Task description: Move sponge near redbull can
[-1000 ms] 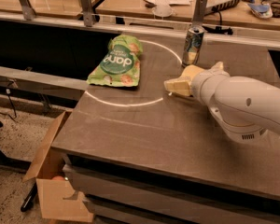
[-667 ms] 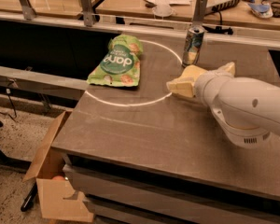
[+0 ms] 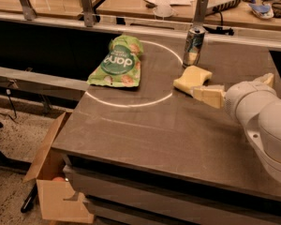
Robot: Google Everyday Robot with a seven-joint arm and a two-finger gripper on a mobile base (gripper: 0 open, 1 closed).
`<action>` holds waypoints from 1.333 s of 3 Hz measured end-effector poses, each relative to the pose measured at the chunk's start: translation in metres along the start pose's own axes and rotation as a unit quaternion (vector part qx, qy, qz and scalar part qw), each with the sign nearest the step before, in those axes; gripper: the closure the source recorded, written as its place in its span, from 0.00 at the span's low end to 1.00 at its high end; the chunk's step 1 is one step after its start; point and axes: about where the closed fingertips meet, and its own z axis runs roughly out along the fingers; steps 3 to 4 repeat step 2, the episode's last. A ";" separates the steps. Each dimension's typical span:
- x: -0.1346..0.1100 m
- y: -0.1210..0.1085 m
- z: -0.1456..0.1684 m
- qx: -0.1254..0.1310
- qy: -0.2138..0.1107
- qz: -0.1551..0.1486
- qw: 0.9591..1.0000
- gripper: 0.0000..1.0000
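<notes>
**One of each: sponge, can and bag on the desk**

One pale yellow sponge lies flat on the desk, just in front of the single Red Bull can and close to it, with a narrow gap between them. The can stands upright near the desk's far edge. One green snack bag lies to the left, well apart from both, overlapping the upper left of a white circle marked on the surface. The sponge sits at that circle's right side.

One hand, on a white arm coming in from the right, meets the sponge's near right corner. It is open, not clamped.

Bare desk runs from the sponge to the near edge. One cardboard box sits on the floor below the left corner.
</notes>
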 end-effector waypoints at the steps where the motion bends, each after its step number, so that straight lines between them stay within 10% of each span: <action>1: 0.017 -0.023 -0.028 0.035 0.012 0.014 0.999 0.00; 4: 0.017 -0.023 -0.028 0.035 0.012 0.014 0.999 0.00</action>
